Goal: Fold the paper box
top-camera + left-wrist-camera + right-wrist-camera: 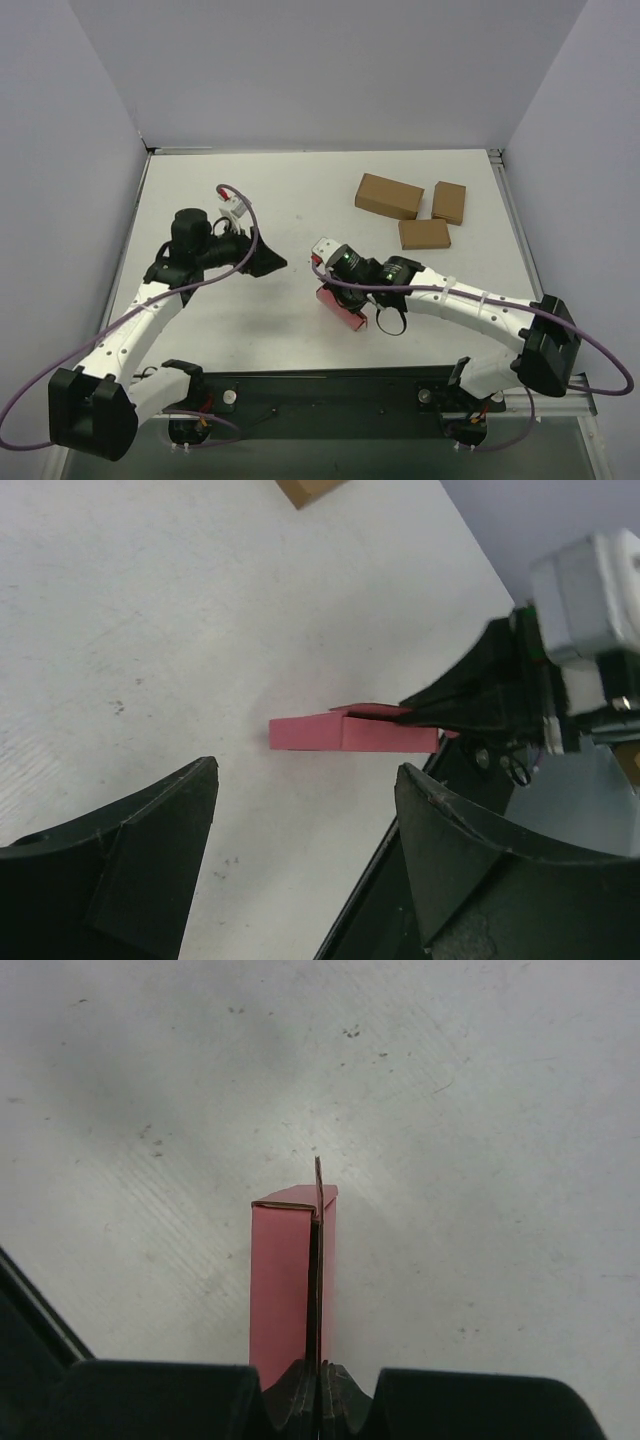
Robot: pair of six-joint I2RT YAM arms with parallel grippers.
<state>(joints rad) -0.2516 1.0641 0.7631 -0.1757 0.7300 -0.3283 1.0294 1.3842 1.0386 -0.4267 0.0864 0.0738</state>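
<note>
The pink-red paper box [338,306] is held up above the white table near the front edge, partly folded into a long flat shape with one thin flap standing up. My right gripper [336,292] is shut on that upright flap; in the right wrist view the paper box [283,1280] reaches away from the closed gripper [320,1385], the flap edge pinched between the pads. My left gripper [276,263] hovers open to the left of the box, apart from it. From the left wrist, the box [345,734] lies beyond the wide-open gripper [308,770], with nothing between its fingers.
Three brown cardboard boxes [389,196] [449,202] [424,234] sit at the back right. A corner of one brown box [310,490] shows at the top of the left wrist view. The black base rail [330,385] runs along the near table edge, just in front of the box.
</note>
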